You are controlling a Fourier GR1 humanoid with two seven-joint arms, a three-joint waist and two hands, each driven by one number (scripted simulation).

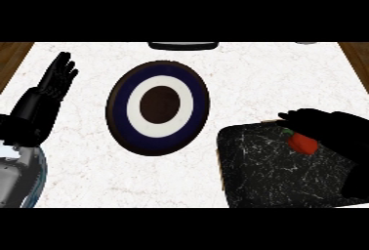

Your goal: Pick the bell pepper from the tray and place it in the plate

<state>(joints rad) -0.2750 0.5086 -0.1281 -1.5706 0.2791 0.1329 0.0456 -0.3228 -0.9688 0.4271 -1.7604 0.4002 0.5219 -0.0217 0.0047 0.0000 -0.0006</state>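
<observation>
A red bell pepper (303, 143) with a green stem lies on the black marbled tray (267, 171) at the lower right. My right hand (331, 128) reaches over the tray's far right part, its fingers curving over and behind the pepper, partly hiding it. Whether the fingers touch the pepper cannot be told. The plate (121, 105), dark blue with a white ring and a brown middle, stands on the white counter left of the tray. My left hand (59, 75) rests open at the left edge, fingers up.
A dark round object (183, 45) shows at the counter's far edge, cut off by the view. Wooden surface borders the counter at the far left (13, 56) and far right. White counter lies between the plate and the tray.
</observation>
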